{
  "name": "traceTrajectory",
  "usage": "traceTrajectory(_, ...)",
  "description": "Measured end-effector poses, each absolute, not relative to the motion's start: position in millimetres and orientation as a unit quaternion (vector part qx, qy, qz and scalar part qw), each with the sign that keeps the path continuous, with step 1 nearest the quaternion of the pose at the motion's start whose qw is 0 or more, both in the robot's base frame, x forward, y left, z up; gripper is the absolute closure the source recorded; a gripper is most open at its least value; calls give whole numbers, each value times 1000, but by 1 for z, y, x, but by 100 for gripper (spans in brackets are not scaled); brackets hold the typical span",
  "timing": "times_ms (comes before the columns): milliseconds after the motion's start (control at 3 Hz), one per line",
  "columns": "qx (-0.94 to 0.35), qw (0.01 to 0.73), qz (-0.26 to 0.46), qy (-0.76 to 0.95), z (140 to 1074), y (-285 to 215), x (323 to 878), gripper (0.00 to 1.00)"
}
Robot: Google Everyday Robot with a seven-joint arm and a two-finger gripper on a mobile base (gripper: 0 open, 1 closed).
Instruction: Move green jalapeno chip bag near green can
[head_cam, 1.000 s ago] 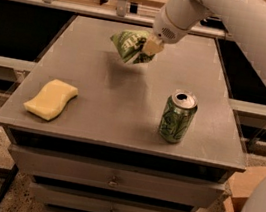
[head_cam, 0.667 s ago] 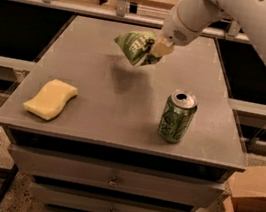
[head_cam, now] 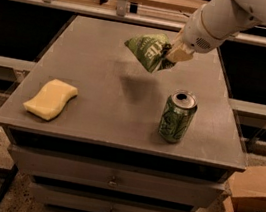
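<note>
The green jalapeno chip bag (head_cam: 147, 51) is crumpled, with white lettering, and hangs in the air above the middle of the grey table (head_cam: 84, 95). Its shadow lies on the tabletop below it. My gripper (head_cam: 171, 55) comes in from the upper right and is shut on the bag's right end. The green can (head_cam: 178, 116) stands upright near the table's front right, below and to the right of the bag, apart from it.
A yellow sponge (head_cam: 50, 98) lies at the table's front left. Drawers sit under the tabletop. A cardboard box (head_cam: 254, 199) with snack packets stands on the floor at the lower right. A shelf rail runs behind the table.
My gripper has carried the chip bag a little to the right and toward the front, closer to the can. The can and sponge have not moved.
</note>
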State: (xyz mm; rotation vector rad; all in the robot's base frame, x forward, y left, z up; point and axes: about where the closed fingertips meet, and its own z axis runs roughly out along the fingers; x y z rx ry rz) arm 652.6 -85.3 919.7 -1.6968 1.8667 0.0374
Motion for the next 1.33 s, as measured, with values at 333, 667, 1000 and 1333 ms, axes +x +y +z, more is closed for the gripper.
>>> traceTrajectory(333,-641,310,14,701,922,-100,640,83)
traceTrajectory(667,-646,315,15,695,923,-106,629,59)
traceTrajectory(1000,-650,322,14,688,926,-105,617,36)
traceTrajectory(1333,-651,323,8,686,926,-104,605,13)
